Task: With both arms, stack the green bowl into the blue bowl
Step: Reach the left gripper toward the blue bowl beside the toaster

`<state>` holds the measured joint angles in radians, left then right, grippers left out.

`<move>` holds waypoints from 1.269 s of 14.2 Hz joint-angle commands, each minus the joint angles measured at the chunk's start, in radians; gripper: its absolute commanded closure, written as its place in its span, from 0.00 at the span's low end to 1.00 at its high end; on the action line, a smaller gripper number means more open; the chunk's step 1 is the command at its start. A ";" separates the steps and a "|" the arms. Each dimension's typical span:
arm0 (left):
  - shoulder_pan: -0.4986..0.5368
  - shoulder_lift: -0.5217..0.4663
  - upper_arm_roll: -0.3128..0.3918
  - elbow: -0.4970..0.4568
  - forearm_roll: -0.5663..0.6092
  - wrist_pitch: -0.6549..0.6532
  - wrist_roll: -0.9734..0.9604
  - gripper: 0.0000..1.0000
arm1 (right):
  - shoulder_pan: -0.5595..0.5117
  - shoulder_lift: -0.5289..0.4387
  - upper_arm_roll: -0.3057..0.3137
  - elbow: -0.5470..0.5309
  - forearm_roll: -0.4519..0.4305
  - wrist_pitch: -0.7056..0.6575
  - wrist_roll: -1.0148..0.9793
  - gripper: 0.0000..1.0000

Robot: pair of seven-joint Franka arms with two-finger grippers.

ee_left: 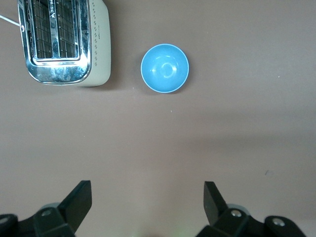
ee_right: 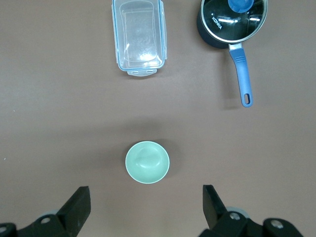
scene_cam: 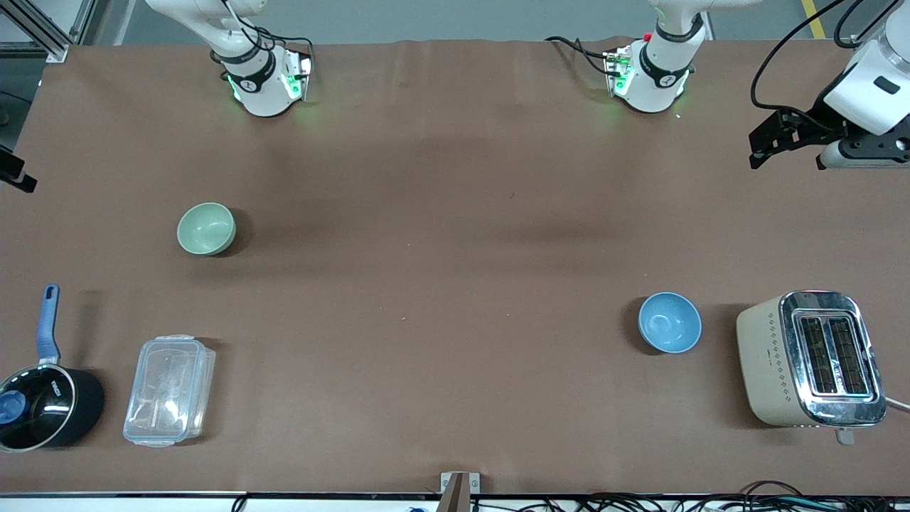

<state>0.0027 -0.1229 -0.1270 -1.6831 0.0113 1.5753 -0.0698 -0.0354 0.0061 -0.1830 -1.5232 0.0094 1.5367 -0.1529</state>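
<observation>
Brown tabletop (scene_cam: 441, 299) stretches bare through its middle. Toward the right arm's end sits the green bowl (scene_cam: 206, 228), upright; near that corner stand a lidded black saucepan (scene_cam: 43, 405) and clear container (scene_cam: 169, 390). The blue bowl (scene_cam: 669, 322) sits beside the toaster (scene_cam: 810, 359) near the front edge. Left gripper (ee_left: 147, 203) and right gripper (ee_right: 146, 205) hover spread wide, empty.

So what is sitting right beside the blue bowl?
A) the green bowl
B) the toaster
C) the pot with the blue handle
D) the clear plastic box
B: the blue bowl sits beside the toaster at the left arm's end of the table, with a small gap between them.
</observation>
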 commanded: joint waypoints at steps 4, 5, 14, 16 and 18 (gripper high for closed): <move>0.010 0.041 0.003 0.057 -0.010 -0.021 0.018 0.00 | -0.008 -0.017 0.007 -0.025 0.003 0.016 -0.007 0.00; 0.010 0.063 0.004 0.057 -0.011 -0.020 0.016 0.00 | -0.008 -0.015 0.007 -0.025 0.003 0.014 -0.008 0.00; 0.006 0.325 0.006 -0.082 0.018 0.382 0.022 0.00 | -0.050 -0.015 0.005 -0.150 0.061 0.088 -0.016 0.02; 0.013 0.379 0.004 -0.108 0.076 0.477 0.018 0.00 | -0.095 -0.015 0.004 -0.221 0.118 0.138 -0.046 0.02; 0.051 0.442 0.004 -0.115 0.085 0.558 0.013 0.00 | -0.138 -0.015 0.004 -0.284 0.151 0.187 -0.100 0.02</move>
<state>0.0214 0.2870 -0.1214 -1.7902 0.0735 2.0756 -0.0612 -0.1261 0.0123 -0.1870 -1.7280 0.1174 1.6747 -0.2045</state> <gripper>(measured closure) 0.000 0.013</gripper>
